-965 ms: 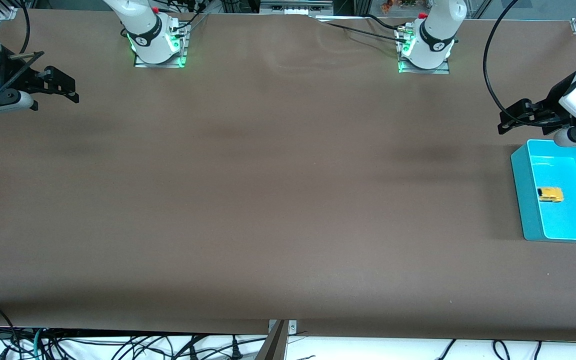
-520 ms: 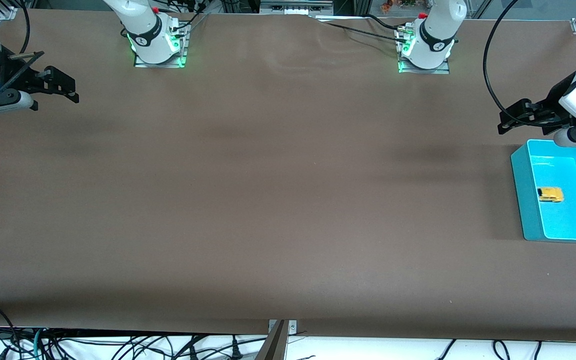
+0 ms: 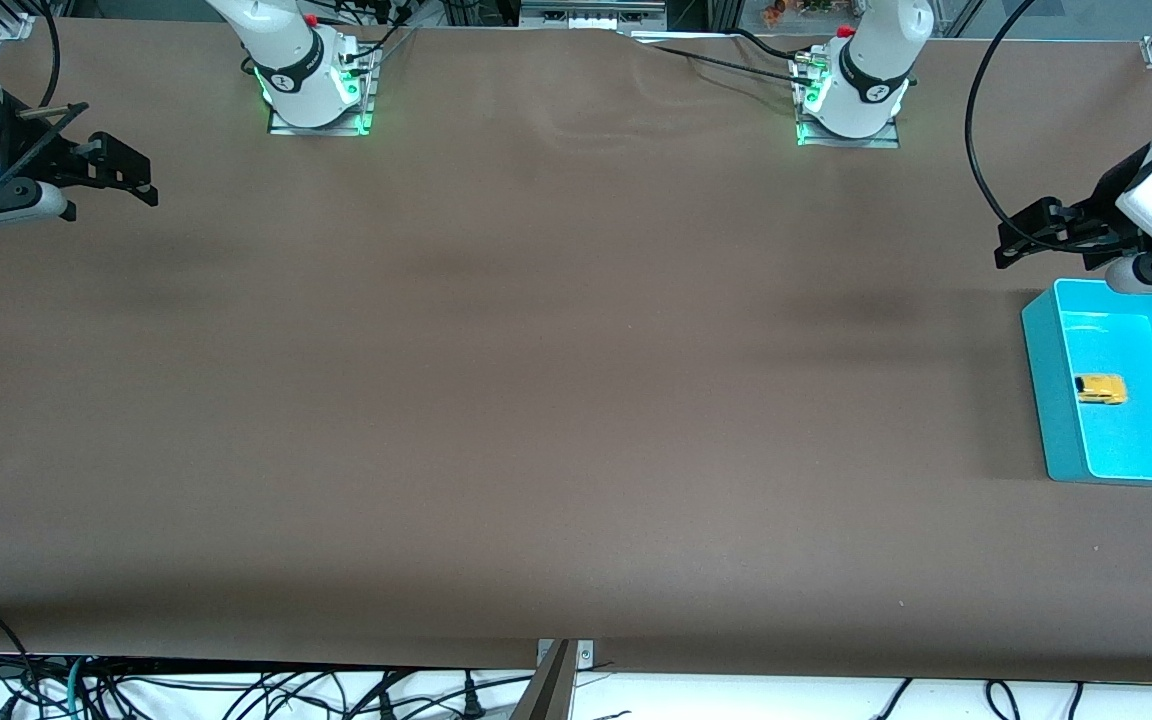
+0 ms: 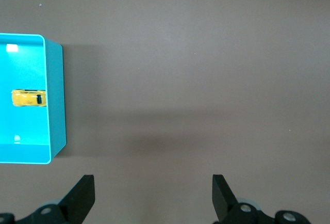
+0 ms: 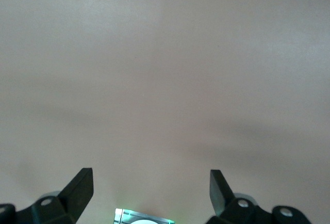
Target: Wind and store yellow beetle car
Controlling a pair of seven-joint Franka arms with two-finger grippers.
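Though the brown table [image 3: 556, 400] is mostly bare, a teal bin [image 3: 1041, 400] sits at the left arm's end, and the yellow beetle car [image 3: 1101, 389] lies inside it on the bin floor, about midway along, nearer the wall that faces the table's middle. In the left wrist view the car [image 4: 28, 98] lies right up against the bin wall's edge, wheels down as far as can be told; one dark patch shows on the body.

Left gripper [image 3: 1021, 240]: up in the air over the table beside the bin's edge that lies toward the robot bases. Fingers [image 4: 82, 195] spread wide apart, nothing between them.

Right gripper [image 3: 131, 180]: over the table at the right arm's end, well apart from bin and car. Its fingers [image 5: 81, 185] likewise stand wide, empty; a green-lit base plate [image 5: 144, 217] shows between them in the right wrist view.

Writing: a dark band with a small white mark rings each arm near its base [image 3: 286, 75]; the lettering cannot be read. No label legible on bin or car.
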